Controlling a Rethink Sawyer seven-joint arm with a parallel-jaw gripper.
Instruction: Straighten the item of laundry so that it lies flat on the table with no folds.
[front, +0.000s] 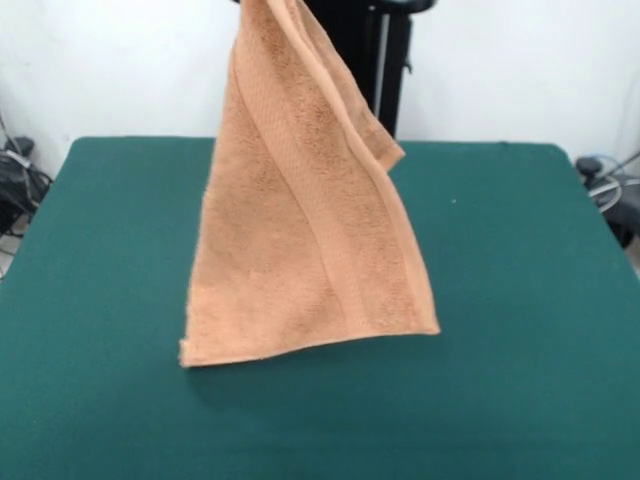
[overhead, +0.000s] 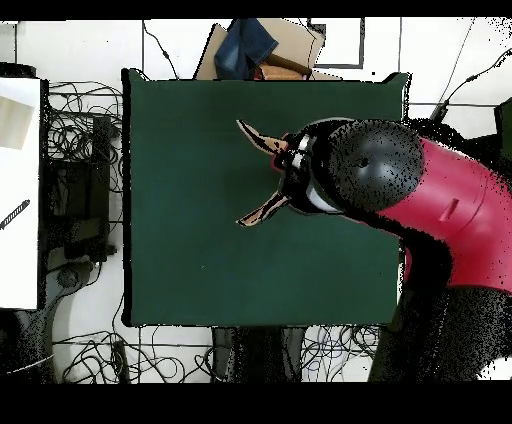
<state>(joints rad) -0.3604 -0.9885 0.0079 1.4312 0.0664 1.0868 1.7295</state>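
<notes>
Clearly, the towel (front: 305, 220) is not yet laid out: it is hung in the air over the middle of the table (front: 520, 300), gathered at its top and draped down in a doubled sheet, its lower hem at or just above the green top. Flattening is judged to be wholly ahead. The held top runs out of the front view; overhead, only two slivers of cloth are seen beside the arm (overhead: 400, 190), whose bulk hides the gripper, so its grip cannot be told.

The robot's 1 red and black arm (overhead: 440, 215) reaches in from the right of the overhead view, its black wrist end (overhead: 305, 170) pointing straight down. The gripper itself is hidden beneath it.
</notes>
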